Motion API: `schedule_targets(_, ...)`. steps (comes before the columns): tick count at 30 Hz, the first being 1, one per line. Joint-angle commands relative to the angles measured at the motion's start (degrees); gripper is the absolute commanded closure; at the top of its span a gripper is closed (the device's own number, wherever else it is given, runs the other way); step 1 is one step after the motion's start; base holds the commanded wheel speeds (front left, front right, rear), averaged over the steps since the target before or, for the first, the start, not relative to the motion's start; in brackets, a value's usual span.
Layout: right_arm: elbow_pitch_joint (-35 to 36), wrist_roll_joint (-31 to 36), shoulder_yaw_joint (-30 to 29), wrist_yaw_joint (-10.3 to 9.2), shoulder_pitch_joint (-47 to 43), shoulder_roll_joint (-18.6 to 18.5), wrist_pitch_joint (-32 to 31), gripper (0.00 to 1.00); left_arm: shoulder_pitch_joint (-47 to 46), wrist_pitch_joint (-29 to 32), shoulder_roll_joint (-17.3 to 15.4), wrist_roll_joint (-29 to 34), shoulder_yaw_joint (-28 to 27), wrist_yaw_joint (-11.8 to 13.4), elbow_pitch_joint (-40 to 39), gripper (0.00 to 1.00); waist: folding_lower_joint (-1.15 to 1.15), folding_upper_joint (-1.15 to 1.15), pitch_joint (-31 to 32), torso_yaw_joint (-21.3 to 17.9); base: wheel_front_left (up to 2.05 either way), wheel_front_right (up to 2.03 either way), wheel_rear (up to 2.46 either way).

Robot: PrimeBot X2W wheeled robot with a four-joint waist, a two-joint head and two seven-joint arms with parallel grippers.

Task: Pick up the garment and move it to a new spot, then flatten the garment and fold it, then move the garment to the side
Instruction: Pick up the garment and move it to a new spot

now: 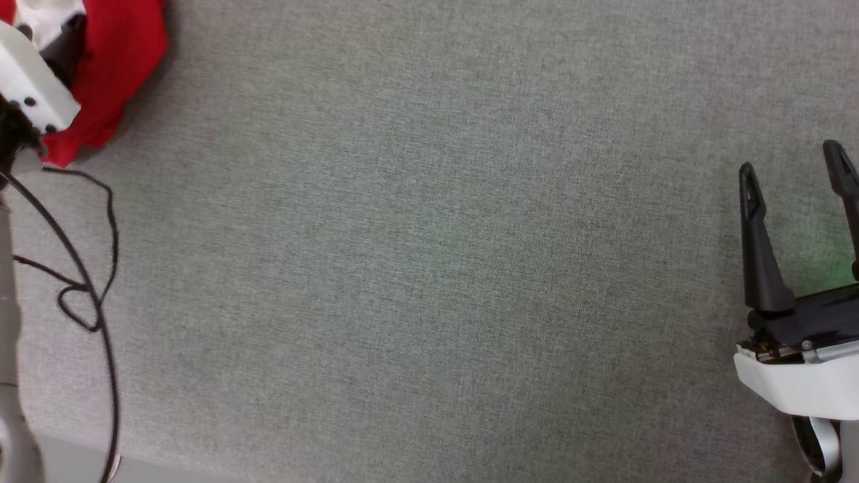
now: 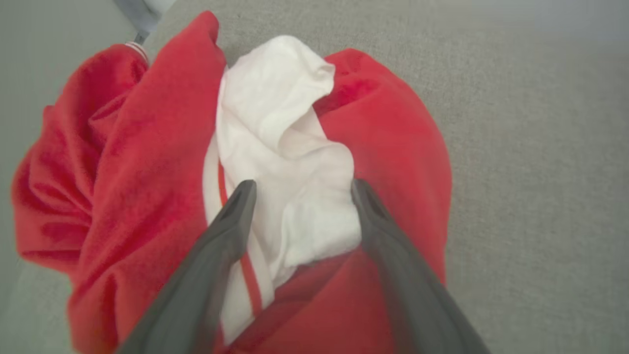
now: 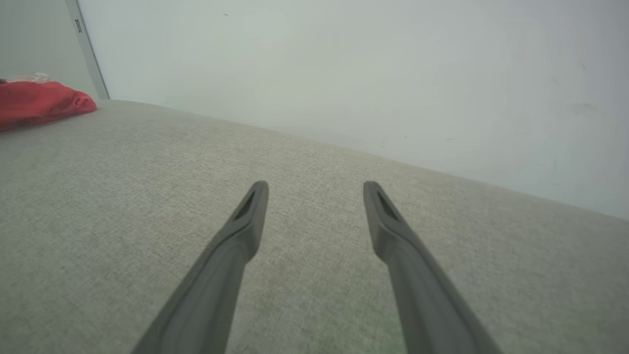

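Note:
The garment (image 1: 114, 60) lies crumpled in a heap at the far left corner of the grey fabric surface (image 1: 429, 268). It is red with a white sleeve bunched on top. In the left wrist view the garment (image 2: 147, 147) is close below my left gripper (image 2: 303, 186), which is open with one finger on each side of the white sleeve fold. In the head view that arm's white wrist housing (image 1: 33, 80) covers part of the heap. My right gripper (image 1: 790, 159) hovers open at the right side, far from the cloth. From the right wrist, the right gripper (image 3: 315, 189) holds nothing and the garment (image 3: 39, 101) lies far off.
A loose black cable (image 1: 100, 268) loops over the surface at the left, beside my pale left forearm (image 1: 7, 335). The surface's near edge (image 1: 67, 456) shows at the bottom left. A pale wall (image 3: 344, 73) stands behind the far edge.

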State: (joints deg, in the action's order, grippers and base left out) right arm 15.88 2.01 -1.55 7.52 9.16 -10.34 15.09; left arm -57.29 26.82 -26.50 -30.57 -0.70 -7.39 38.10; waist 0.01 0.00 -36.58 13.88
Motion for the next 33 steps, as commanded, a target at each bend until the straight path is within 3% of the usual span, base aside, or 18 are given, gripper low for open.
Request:
schedule_targets(1,0.2,0.1,-0.2,-0.06,0.8,-0.3,0.1,0.00,-0.8,2.4,-0.7,-0.8,1.3,0.0,0.8,0.00,-0.01,0.00,-0.8,-0.2,0.00,0.00,0.00)
schedule_targets(7,0.3,0.2,-0.2,-0.06,1.6,-0.7,0.1,0.00,-0.3,13.4,-0.5,-4.9,5.3,0.0,5.8,0.00,-0.01,0.00,-2.1,-0.3,0.00,0.00,0.00)
schedule_targets(14,-0.4,-0.2,0.1,-0.06,1.9,-0.8,0.1,0.00,0.5,16.5,0.5,-5.9,8.8,0.0,10.4,0.00,-0.01,0.00,-2.2,-0.7,0.00,0.00,0.00)
schedule_targets(15,-0.6,-0.3,0.2,-0.06,1.8,-0.7,0.1,0.00,0.4,15.2,0.1,-5.2,9.6,0.0,10.3,0.38,-0.01,0.00,-1.9,-0.8,0.00,0.00,0.00)
schedule_targets(16,-0.8,-0.3,0.2,-0.06,1.6,-0.6,0.1,0.00,0.2,13.5,-0.3,-4.6,10.5,0.0,10.0,1.00,-0.01,0.00,-1.4,-0.8,0.00,0.00,0.00)
schedule_targets(26,-3.1,-0.9,0.6,-0.06,-0.8,1.7,0.1,0.00,-4.1,-1.3,-5.3,-3.1,18.0,0.0,4.5,1.00,-0.01,0.00,7.5,-0.1,0.00,0.00,0.00)
schedule_targets(33,-5.0,-1.3,1.2,-0.06,-2.5,4.0,0.1,0.00,-4.6,-4.6,-5.8,-2.0,24.3,0.0,-3.4,1.00,-0.01,0.00,14.2,-0.2,0.00,0.00,0.00)
